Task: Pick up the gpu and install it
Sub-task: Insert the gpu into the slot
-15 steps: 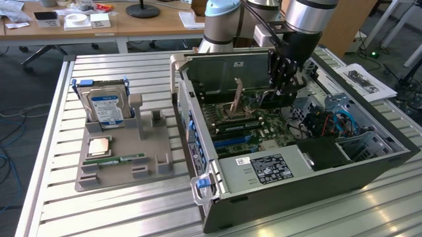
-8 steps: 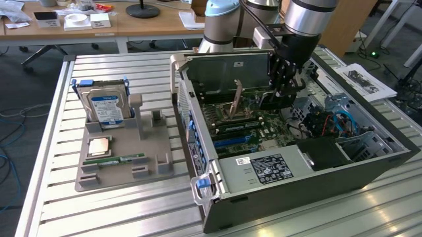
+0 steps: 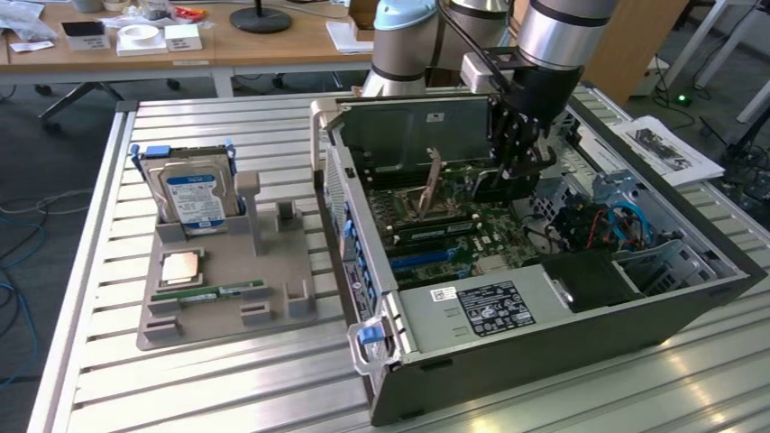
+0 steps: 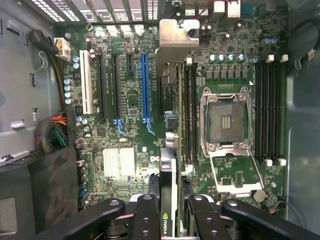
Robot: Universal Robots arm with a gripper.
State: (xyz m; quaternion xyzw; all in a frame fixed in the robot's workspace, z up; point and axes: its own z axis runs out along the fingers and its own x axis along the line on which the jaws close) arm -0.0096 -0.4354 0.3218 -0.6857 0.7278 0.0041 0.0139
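Gripper (image 4: 171, 220) clamped on gpu (image 4: 168, 172); thin dark card edge-on, silvery bracket; above motherboard (image 4: 132, 100).

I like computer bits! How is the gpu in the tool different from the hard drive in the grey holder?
The gpu is thin and dark with a silvery bracket; the hard drive is boxy with a blue-white label. The gpu hangs in the tool over the motherboard inside the case; the hard drive stands in its grey holder outside. Both are upright.

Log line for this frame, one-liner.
claw: shut on gpu | gpu: held edge-on above motherboard, inside open case | install: not yet seated
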